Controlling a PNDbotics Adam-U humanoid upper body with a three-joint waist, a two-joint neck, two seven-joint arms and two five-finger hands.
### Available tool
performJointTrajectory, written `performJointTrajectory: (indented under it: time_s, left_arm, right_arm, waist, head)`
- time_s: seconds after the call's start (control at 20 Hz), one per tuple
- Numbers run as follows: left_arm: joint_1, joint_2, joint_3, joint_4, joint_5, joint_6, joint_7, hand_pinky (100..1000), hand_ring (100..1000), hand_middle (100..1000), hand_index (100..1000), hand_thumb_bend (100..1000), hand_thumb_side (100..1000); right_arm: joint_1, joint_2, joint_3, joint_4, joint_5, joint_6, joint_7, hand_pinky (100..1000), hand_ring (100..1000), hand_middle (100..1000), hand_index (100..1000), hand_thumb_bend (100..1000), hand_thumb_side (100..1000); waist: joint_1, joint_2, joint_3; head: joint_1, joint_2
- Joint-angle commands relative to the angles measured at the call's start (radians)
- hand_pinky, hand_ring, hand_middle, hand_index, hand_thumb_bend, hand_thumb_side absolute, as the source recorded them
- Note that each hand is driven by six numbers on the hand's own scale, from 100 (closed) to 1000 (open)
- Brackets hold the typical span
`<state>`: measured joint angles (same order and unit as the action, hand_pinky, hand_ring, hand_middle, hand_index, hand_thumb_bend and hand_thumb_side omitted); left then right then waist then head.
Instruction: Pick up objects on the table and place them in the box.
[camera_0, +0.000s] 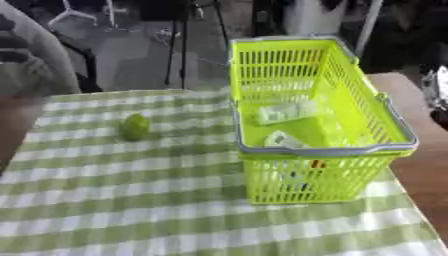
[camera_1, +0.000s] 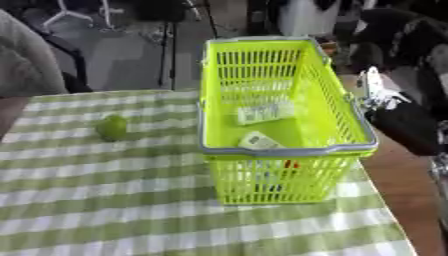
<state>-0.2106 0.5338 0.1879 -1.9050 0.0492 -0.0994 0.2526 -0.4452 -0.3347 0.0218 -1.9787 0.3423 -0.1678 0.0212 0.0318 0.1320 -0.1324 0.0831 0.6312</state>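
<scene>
Green-and-white checked cloth covers the bench (camera_0: 131, 210); on it stands the lime plastic basket (camera_0: 367, 100), pale packets already inside. Small round green fruit (camera_0: 135, 126) sits alone, well left. Reach over, wrap it, lift clear of the rim. Right robot hand (camera_1: 402, 125) hangs beside the basket, fingers unreadable.

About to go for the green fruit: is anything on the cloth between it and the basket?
Nothing visible. The green fruit sits alone on the checked cloth, left of the basket, with only bare cloth between them. To go in, it must clear the basket's left wall.
</scene>
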Motion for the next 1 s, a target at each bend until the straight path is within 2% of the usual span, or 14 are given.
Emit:
performJointTrajectory:
  time_s: [0.05, 0.5, 0.75, 1.0]
  left_arm:
    - [0.011, 0.005, 0.024, -0.037, -0.016, 0.016, 0.008, 661, 669, 706, 789, 516, 931]
    - [0.020, -0.023, 0.021, -0.052, -0.030, 0.025, 0.000, 658, 662, 699, 790, 503, 920]
    - [0.020, -0.029, 0.012, -0.055, -0.036, 0.028, -0.013, 658, 664, 701, 790, 493, 918]
    - [0.018, -0.029, 0.006, -0.055, -0.038, 0.029, -0.019, 658, 665, 701, 790, 489, 919]
  right_arm:
    - [-0.006, -0.023, -0.011, -0.021, 0.006, 0.002, -0.005, 578, 582, 627, 843, 100, 500]
    - [-0.004, -0.023, -0.011, -0.021, 0.006, 0.003, -0.006, 577, 582, 627, 844, 100, 499]
    - [-0.004, -0.022, -0.012, -0.021, 0.005, 0.002, -0.008, 577, 582, 627, 844, 100, 500]
    - [-0.006, -0.023, -0.013, -0.021, 0.005, 0.003, -0.009, 577, 582, 627, 844, 100, 498]
  waist:
    - [-0.001, -0.013, 0.006]
    - [-0.005, -0.014, 0.026]
    - [-0.006, -0.010, 0.029]
    - [-0.009, -0.007, 0.031]
  head:
    - [-0.002, 0.012]
    - [0.003, 0.021]
    - [0.029, 0.029]
    - [0.030, 0.033]
